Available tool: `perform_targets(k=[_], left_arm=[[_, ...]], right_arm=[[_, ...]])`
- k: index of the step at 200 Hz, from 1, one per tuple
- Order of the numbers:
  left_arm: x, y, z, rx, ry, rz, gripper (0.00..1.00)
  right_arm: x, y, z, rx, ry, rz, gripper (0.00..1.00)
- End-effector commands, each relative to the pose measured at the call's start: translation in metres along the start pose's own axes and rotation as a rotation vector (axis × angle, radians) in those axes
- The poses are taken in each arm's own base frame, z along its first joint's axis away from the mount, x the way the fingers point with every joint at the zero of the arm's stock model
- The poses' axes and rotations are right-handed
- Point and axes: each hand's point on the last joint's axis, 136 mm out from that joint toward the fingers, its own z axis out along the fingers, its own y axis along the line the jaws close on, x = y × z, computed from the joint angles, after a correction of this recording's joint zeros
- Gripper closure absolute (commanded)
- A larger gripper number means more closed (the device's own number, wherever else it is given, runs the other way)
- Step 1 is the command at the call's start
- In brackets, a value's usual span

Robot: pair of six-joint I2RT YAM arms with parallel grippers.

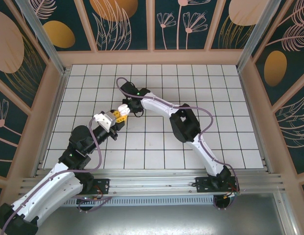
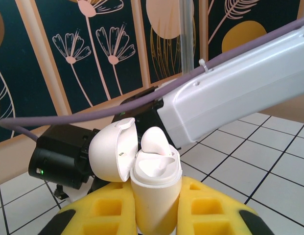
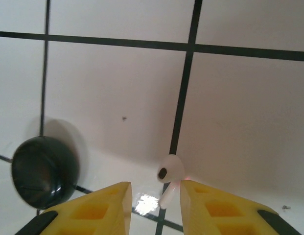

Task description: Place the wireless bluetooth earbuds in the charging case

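The left tool (image 2: 156, 223) holds the open charging case (image 2: 152, 193). The right tool (image 3: 155, 196) sits half-wide around a white earbud (image 3: 170, 169); grip unclear.

1. The left arm (image 1: 49, 191) and right arm (image 1: 159, 104) wore white shells over black joints.
2. Purple cables (image 1: 97, 147) ran up from the aluminium rail (image 1: 152, 183).
3. The fingers (image 2: 210, 208) were yellow, black-edged.

One earbud (image 2: 155, 141) in the charging case (image 2: 154, 198); another earbud (image 3: 170, 172) between right gripper (image 3: 155, 192) jaws — disc (image 3: 43, 171) to its left
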Motion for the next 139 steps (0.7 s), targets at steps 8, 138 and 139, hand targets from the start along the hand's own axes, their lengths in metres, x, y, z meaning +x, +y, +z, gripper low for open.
perform_targets(k=[8, 138, 139], left_arm=[[-0.005, -0.003, -0.003, 0.014, -0.023, 0.015, 1.00], [-0.003, -0.004, -0.005, 0.019, -0.023, 0.012, 1.00], [-0.003, -0.004, -0.005, 0.019, -0.022, 0.012, 1.00]], right_arm=[[0.006, -0.006, 0.013, 0.042, -0.007, 0.016, 0.68], [0.005, -0.015, 0.033, 0.085, -0.012, -0.005, 0.69], [0.005, -0.015, 0.033, 0.086, -0.013, -0.005, 0.69]])
